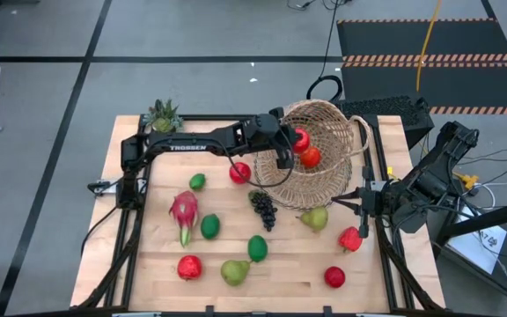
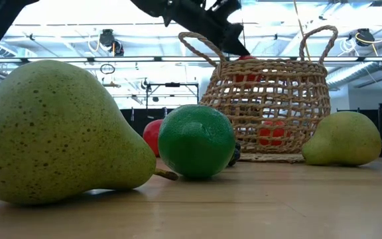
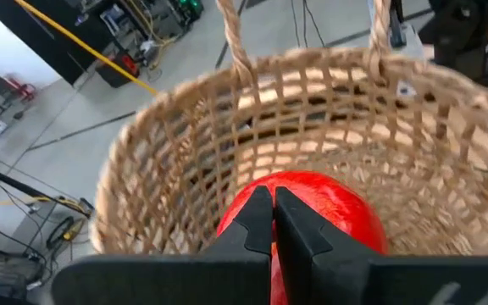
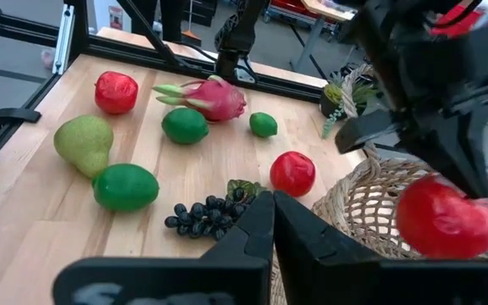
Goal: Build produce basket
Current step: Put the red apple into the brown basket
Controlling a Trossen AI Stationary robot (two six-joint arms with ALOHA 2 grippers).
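Observation:
The woven basket (image 1: 341, 119) stands upright on its base at the table's far right, and an orange-red fruit (image 1: 311, 158) lies inside it. My left gripper (image 3: 273, 216) reaches over the basket's rim (image 3: 168, 161), shut on a red apple (image 1: 300, 138) that hangs over the opening. More produce lies loose on the table: a red apple (image 1: 239, 173), limes (image 1: 210, 226), a dragon fruit (image 1: 184, 211), grapes (image 1: 263, 209) and pears (image 1: 315, 218). My right gripper (image 4: 272, 212) waits shut at the table's right side, holding nothing. My left gripper has its shut fingertips (image 4: 473, 182) at the top of the red apple (image 4: 447, 222); what they pinch there is too small to make out. The fingers slant down from the table's left. The apple hangs below them, clear of the basket's rim and wall.
A small spiky potted plant (image 1: 164, 116) stands at the far left corner. Along the near edge lie a pear (image 2: 52, 133), a lime (image 2: 196, 141), and red fruits (image 1: 334, 277). The basket's two loop handles (image 2: 317, 36) stick up beside my left gripper.

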